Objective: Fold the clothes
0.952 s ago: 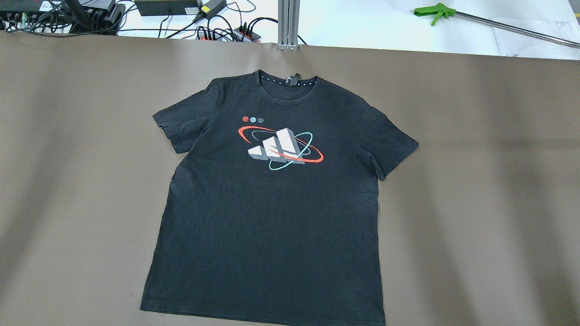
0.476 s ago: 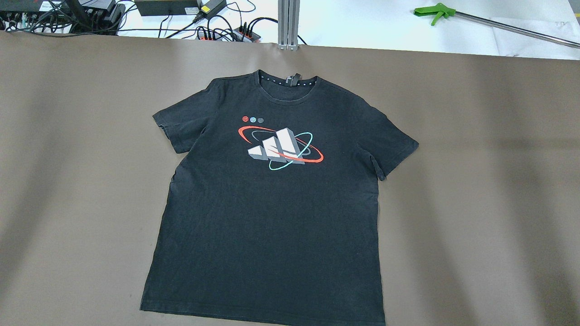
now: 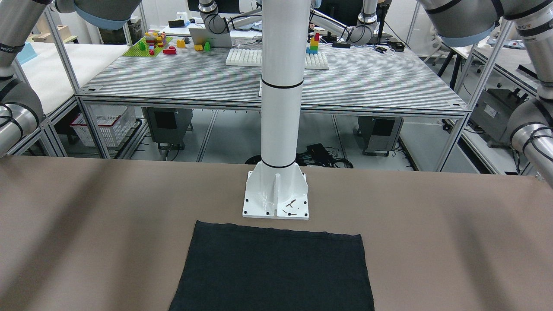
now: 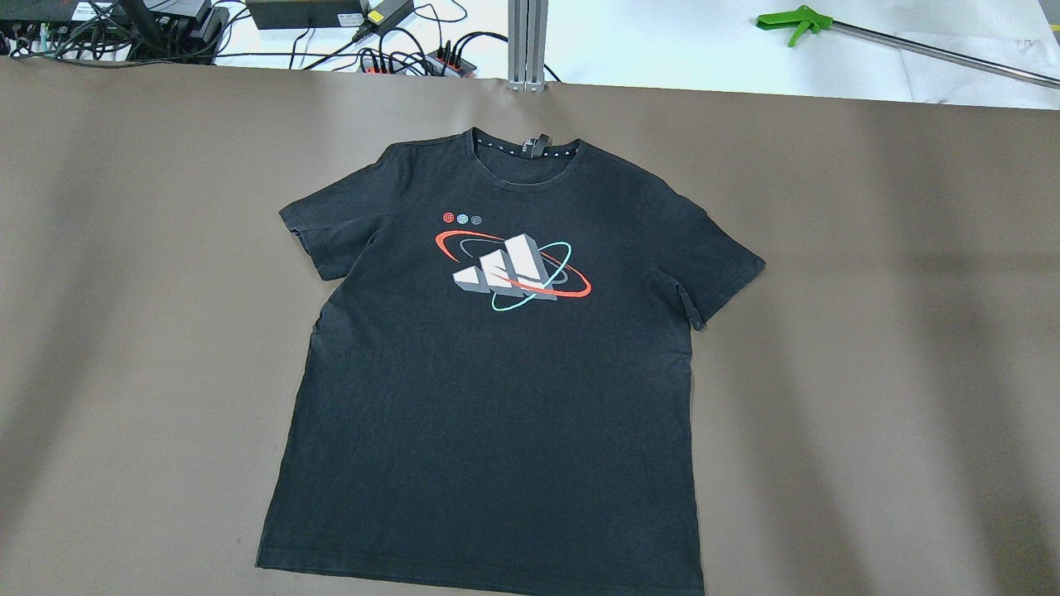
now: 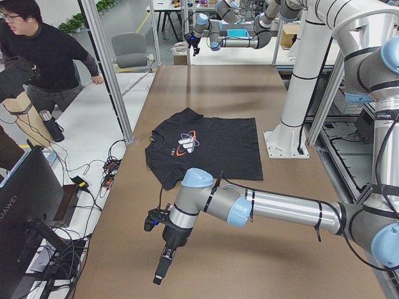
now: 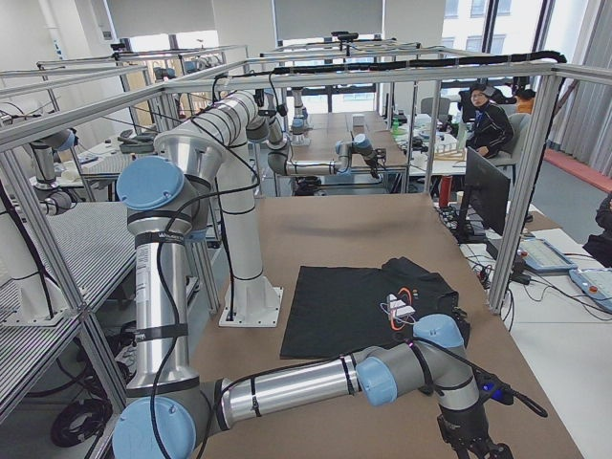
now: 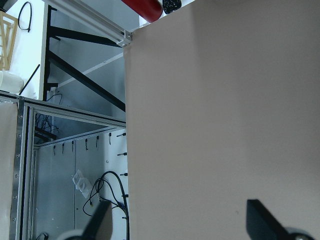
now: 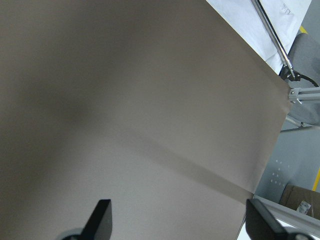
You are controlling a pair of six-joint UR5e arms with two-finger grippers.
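Black T-shirt point(image 4: 497, 397) lies spread flat, face up, in the middle of a brown table point(image 4: 124, 331). Both short sleeves are laid out to the sides. Its collar point(image 4: 526, 157) points to the table's far edge, away from the robot. Its straight hem lies just in front of the white pillar's base plate point(image 3: 276, 203). On the chest is a print point(image 4: 513, 269) of grey blocks ringed by red and teal ovals.

Left gripper point(image 7: 180, 212) hangs over bare table near the table's left end, well apart from the shirt. Its jaws are spread wide with nothing between them. Right gripper point(image 8: 177, 210) hangs over bare table near the opposite end. Its jaws are likewise spread and hold nothing.

A person point(image 5: 50, 56) in dark clothing stands beyond the table's far side.
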